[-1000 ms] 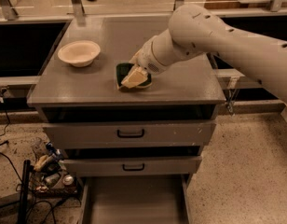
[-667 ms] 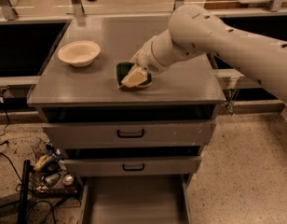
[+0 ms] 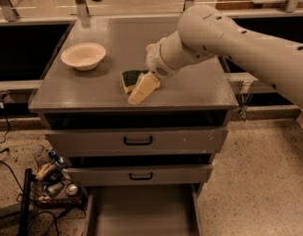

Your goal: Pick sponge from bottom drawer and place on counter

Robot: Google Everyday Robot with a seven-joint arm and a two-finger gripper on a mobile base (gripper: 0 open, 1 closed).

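Find the sponge (image 3: 130, 77) lying green face up on the desk (image 3: 191, 90), toward the front, well apart from the bowl (image 3: 83, 56) at the back left. Out of the bottom drawer (image 3: 141, 210) already, then, with that drawer standing open below. Find the tool (image 3: 141, 88) right against the sponge's right side, angled down toward the front of the desk and overlapping the sponge from this view. Not gripping the sponge; cannot tell whether merely touching it or already free of it. Open wide.

Judged as the letting-go and retreat step, with the placing all but done.

Beware of dragging the sponge forward and over the front of the desk by retreating sideways with contact unbroken. Beware too of carrying it back up by rising, given a soft, light body likely to cling or snag. Beware of tipping it onto its side by brushing it on the way out. Little to fear for the bowl, being well away from any likely retreat path. Safest, probably: rise straight up before swinging the arm (image 3: 250, 48) away.

Against a second ago: same spot for the sponge and the bowl, the sponge now flat, no longer squeezed and bent, much the same pose for the arm. The tool opened wide, now reaching a touch nearer the front of the desk in the picture.
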